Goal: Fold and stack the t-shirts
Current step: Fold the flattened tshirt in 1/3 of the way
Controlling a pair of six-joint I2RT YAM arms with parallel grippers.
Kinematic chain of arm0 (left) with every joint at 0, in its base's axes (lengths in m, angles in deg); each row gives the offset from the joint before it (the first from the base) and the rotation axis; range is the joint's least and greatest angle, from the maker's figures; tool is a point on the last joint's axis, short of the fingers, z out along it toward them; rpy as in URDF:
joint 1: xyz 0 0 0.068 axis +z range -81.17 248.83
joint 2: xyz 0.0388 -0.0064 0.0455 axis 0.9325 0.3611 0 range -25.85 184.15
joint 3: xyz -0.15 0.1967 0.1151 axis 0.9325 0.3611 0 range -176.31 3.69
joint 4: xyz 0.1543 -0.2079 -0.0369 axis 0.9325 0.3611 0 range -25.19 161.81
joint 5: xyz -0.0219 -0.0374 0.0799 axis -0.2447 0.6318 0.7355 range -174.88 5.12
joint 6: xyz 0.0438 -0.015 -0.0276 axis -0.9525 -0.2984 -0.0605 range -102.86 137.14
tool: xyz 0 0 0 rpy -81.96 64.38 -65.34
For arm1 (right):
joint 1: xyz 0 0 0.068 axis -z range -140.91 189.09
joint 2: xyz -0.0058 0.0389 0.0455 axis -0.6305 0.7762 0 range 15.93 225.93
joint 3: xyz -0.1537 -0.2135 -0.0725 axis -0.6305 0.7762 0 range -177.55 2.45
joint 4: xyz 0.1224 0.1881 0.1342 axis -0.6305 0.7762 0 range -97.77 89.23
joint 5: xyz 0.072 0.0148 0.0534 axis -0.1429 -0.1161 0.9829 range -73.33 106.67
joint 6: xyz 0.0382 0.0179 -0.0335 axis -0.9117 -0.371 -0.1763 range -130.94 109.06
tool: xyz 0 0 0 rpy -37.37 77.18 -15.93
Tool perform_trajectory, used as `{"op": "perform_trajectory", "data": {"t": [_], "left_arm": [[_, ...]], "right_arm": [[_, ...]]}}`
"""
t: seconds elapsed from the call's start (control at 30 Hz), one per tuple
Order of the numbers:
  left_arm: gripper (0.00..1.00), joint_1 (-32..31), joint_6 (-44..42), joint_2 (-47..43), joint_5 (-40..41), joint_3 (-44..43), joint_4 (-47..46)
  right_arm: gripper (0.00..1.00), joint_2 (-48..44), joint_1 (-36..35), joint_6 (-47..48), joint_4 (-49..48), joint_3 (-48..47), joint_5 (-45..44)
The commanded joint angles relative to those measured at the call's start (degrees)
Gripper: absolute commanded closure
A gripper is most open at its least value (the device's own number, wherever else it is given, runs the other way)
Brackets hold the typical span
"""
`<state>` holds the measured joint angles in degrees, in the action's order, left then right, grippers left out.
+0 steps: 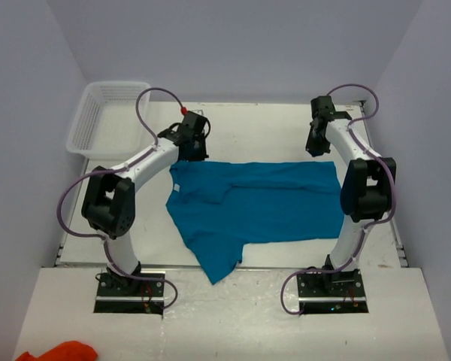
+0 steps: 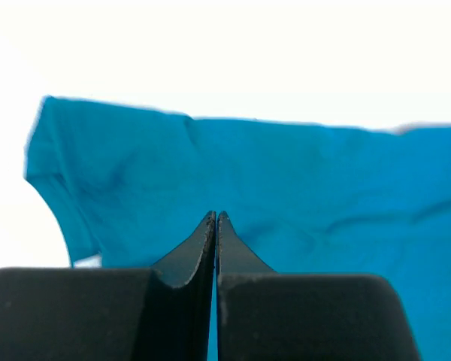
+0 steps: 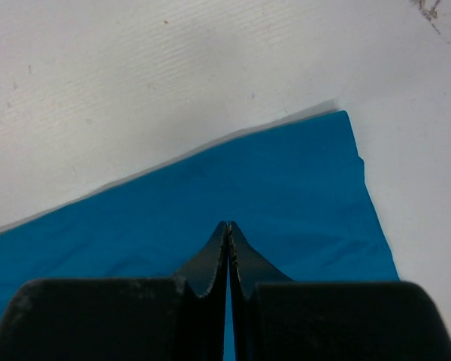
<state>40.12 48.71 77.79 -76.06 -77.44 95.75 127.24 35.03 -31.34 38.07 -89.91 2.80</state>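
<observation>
One teal-blue t-shirt (image 1: 255,199) lies spread across the table, partly folded, with a sleeve and flap hanging toward the near edge. My left gripper (image 1: 191,153) hovers at the shirt's far left edge and is shut with nothing between its jaws. In the left wrist view the shirt (image 2: 248,165) fills the space under the closed gripper (image 2: 216,216). My right gripper (image 1: 316,147) hovers at the shirt's far right corner and is also shut and empty. In the right wrist view the closed gripper (image 3: 228,224) is above the flat shirt corner (image 3: 286,180).
A white mesh basket (image 1: 109,113) stands at the far left of the table. An orange cloth (image 1: 60,351) lies on the near ledge at the bottom left. White table (image 1: 255,131) shows beyond the shirt.
</observation>
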Motion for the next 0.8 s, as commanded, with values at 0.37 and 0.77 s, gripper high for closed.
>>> {"op": "perform_trajectory", "data": {"t": [0.37, 0.77], "left_arm": [[1.00, 2.96, -4.33, 11.06, -2.05, -9.50, 5.45], [1.00, 3.92, -5.38, 12.99, -1.61, -6.24, 5.71]], "right_arm": [[1.00, -7.33, -1.83, -0.43, -2.60, 5.96, 2.62], [1.00, -11.20, -2.36, -0.34, -1.55, 6.57, 1.12]]}}
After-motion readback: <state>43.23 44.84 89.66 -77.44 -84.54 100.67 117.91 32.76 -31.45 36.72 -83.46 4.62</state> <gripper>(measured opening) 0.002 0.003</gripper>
